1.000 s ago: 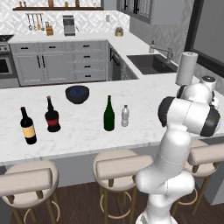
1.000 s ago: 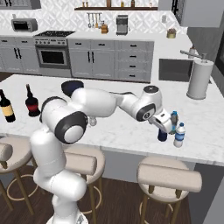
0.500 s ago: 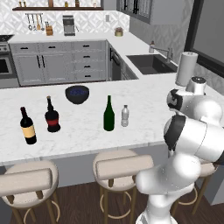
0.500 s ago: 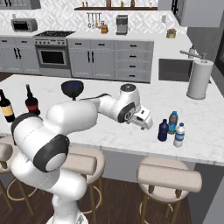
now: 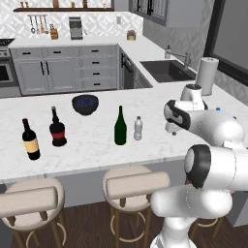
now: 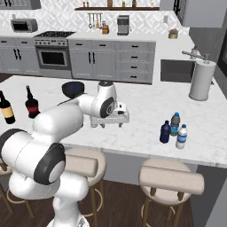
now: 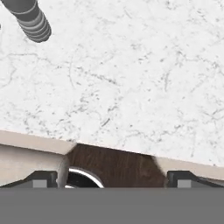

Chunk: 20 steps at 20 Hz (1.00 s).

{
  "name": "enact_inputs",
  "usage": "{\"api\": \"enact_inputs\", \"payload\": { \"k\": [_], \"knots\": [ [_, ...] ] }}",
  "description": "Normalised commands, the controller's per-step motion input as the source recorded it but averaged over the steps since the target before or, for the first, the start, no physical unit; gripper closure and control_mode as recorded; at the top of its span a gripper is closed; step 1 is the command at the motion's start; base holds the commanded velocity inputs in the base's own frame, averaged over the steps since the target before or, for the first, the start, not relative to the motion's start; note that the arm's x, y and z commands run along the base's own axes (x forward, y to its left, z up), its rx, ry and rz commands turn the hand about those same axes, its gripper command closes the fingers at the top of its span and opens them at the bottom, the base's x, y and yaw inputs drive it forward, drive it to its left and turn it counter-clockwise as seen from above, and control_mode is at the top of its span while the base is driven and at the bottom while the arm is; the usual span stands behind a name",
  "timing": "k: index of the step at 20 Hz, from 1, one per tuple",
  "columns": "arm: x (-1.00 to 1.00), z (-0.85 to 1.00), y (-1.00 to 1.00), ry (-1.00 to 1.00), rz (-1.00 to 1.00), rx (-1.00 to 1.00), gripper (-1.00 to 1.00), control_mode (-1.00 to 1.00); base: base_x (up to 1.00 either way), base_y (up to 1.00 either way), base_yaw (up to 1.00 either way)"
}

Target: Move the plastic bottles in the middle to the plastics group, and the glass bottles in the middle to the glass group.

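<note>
Above marble counter point(image 7: 131, 78): end effector point(image 7: 111, 177) wide open, empty.

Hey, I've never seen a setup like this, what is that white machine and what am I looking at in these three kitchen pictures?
It is a white robot arm on a driving base, in a computer-rendered kitchen. Two pictures come from cameras on the base, behind the arm to its left and right. The third looks along its hand, which is open and holds nothing, hovering over the white marble counter.

On the counter stand a tall dark green glass bottle, a small clear plastic bottle, a dark bottle with a yellow label, a round dark bottle with a red label and a dark bowl. Farther right stand three small plastic bottles in a cluster and a paper towel roll.
</note>
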Motion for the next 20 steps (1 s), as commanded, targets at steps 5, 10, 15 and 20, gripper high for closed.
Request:
{"api": "enact_inputs", "payload": {
  "k": [5, 10, 15, 20],
  "knots": [
    [0.29, 0.12, 0.69, 0.09, 0.64, 0.00, -1.00, -1.00, 0.00, 0.00, 0.00],
    [0.52, 0.05, 0.15, 0.00, 0.26, 0.05, -1.00, -1.00, 0.00, 0.00, 0.00],
    [0.51, 0.00, 0.17, 0.00, 0.14, 0.05, -1.00, -1.00, 0.00, 0.00, 0.00],
    [0.28, 0.00, 0.39, -0.04, 0.08, 0.07, -1.00, -1.00, 0.00, 0.00, 0.00]
  ]
}}
